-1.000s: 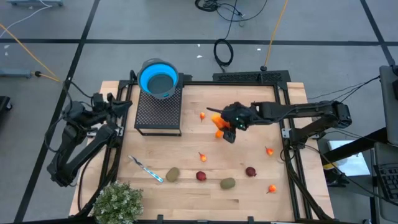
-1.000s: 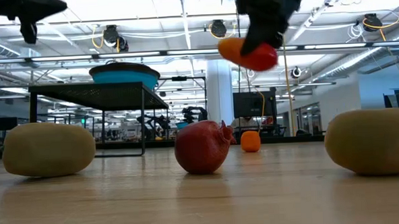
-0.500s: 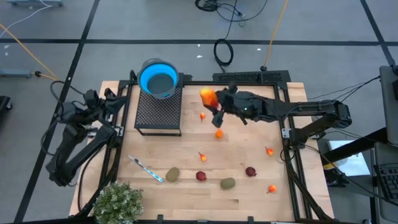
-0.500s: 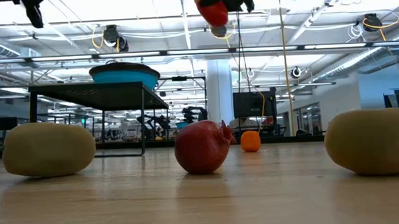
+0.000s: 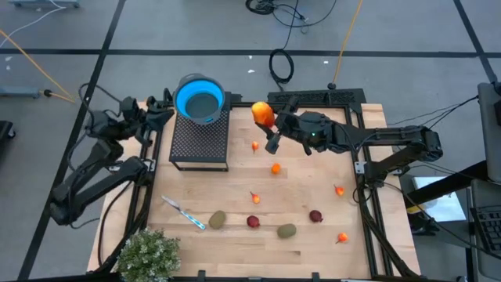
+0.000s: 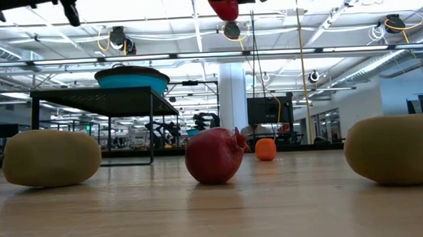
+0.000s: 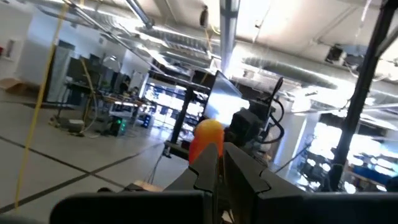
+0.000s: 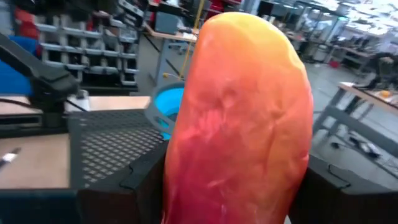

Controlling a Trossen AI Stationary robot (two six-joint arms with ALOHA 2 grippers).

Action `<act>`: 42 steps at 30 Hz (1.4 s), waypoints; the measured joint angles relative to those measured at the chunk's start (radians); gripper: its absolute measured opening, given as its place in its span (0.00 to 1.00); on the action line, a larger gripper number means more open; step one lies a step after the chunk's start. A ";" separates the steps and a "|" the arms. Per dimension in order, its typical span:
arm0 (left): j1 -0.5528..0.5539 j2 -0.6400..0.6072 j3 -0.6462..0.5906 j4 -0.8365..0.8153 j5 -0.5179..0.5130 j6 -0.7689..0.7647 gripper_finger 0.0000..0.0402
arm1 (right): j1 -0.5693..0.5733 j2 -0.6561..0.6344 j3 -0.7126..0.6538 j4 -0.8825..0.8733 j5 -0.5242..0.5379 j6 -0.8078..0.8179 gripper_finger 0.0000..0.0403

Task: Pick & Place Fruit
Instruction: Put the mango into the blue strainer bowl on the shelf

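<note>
Fruit piece [image 5: 262, 114], red-orange, clamped lengthwise in right pincer [image 5: 268, 125], long axis roughly upright.

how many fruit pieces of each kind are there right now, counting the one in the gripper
long red-orange toy fruit piece, held in the right gripper: 1
small orange toy balls: 5
dark red round toy fruits: 2
olive-brown oval toy fruits: 2
total: 10

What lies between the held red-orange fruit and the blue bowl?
Nothing. In the high view the fruit in the right gripper and the bowl on the black mesh stand are separated only by bare tabletop.
</note>
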 joint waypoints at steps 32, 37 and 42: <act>-0.488 0.769 0.528 -0.003 -0.277 0.275 0.06 | -0.008 -0.040 0.000 0.053 0.013 -0.362 0.60; -0.533 0.841 0.618 -0.063 -0.327 0.337 0.06 | -0.008 -0.055 0.000 0.049 0.015 -0.374 0.60; -0.561 0.907 0.704 -0.126 -0.355 0.415 0.08 | -0.003 -0.056 0.000 0.048 0.098 -0.395 0.60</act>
